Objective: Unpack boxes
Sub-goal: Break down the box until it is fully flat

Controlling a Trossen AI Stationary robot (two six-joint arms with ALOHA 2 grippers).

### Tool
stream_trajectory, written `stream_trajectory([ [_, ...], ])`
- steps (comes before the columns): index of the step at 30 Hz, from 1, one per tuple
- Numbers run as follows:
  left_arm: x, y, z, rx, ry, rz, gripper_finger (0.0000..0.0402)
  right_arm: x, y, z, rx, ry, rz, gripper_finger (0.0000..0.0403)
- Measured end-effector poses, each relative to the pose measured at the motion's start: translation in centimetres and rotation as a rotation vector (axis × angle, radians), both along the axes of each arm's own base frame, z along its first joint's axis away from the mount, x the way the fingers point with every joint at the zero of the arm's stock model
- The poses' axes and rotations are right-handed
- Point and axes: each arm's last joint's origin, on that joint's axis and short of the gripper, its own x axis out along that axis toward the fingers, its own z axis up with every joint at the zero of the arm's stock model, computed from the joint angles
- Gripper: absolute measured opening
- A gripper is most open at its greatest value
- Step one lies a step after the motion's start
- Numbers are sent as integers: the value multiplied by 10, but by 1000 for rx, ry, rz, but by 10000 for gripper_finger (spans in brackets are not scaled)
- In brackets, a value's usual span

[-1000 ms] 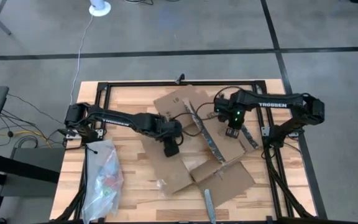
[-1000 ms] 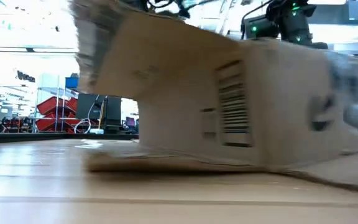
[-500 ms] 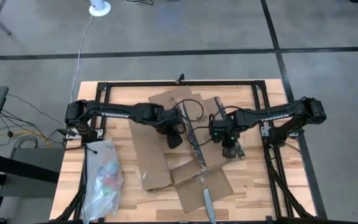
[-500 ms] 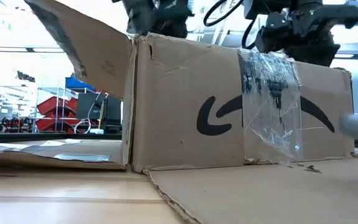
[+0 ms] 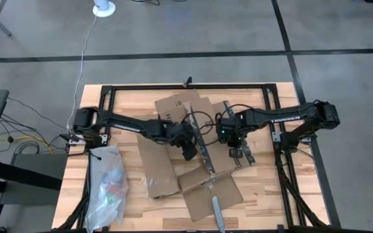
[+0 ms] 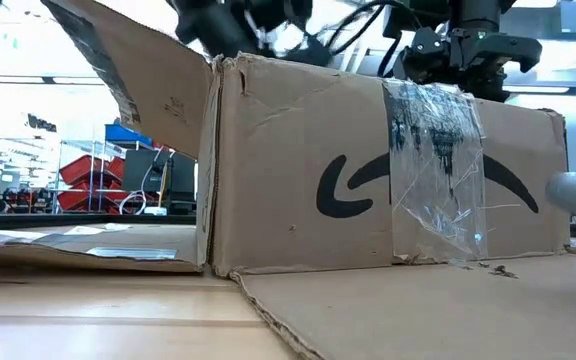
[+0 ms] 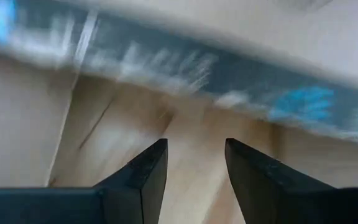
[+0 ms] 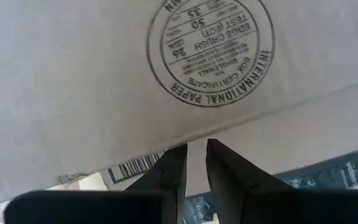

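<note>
I am working in what looks like a lab or workshop hall. My wooden worktop (image 5: 128, 188) sits in a black metal frame (image 5: 173, 87) on a grey concrete floor (image 5: 173, 32) marked with dark lines. Loose cables (image 5: 18, 133) trail off beside the worktop. Looking level across it, I see a bright open room with metal shelving and red storage bins (image 6: 88, 170) behind.

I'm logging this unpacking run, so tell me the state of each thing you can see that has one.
Brown corrugated cardboard box: open, flaps splayed across the table.
Clear tape strip: crinkled, stuck on the box's side.
Clear plastic zip bag: lying beside the box, untouched.
Left gripper: open, over the box.
Right gripper: slightly open, at a flap's edge.
</note>
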Motion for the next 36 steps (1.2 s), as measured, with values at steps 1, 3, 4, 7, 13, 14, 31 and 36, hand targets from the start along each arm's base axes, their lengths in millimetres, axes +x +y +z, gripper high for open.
stream_trajectory([
  [1, 5, 0, -6, -12, -2, -7, 148, 0, 1, 0, 0, -3, 6, 48],
  [3, 13, -2, -16, -31, 11, -23, 148, 1, 4, 0, 0, -6, 17, 48],
  [4, 17, -3, -20, -35, 15, -29, 148, 1, 5, 0, 0, -11, 21, 48],
  [7, 32, -5, -28, -33, -26, -38, 148, 2, 8, 0, -1, -24, 33, 48],
  [13, 57, -9, 24, 38, -225, -117, 148, 0, 12, -3, 6, -9, 43, 48],
  [14, 59, -8, 36, 51, -243, -120, 148, 2, 13, -6, 11, -40, 29, 48],
  [31, 65, -7, 79, 202, -217, -220, 148, -28, 18, 23, -80, -437, -48, 48],
  [36, 66, -4, 80, 217, -236, -234, 148, -41, 16, -2, -78, -477, -105, 48],
])
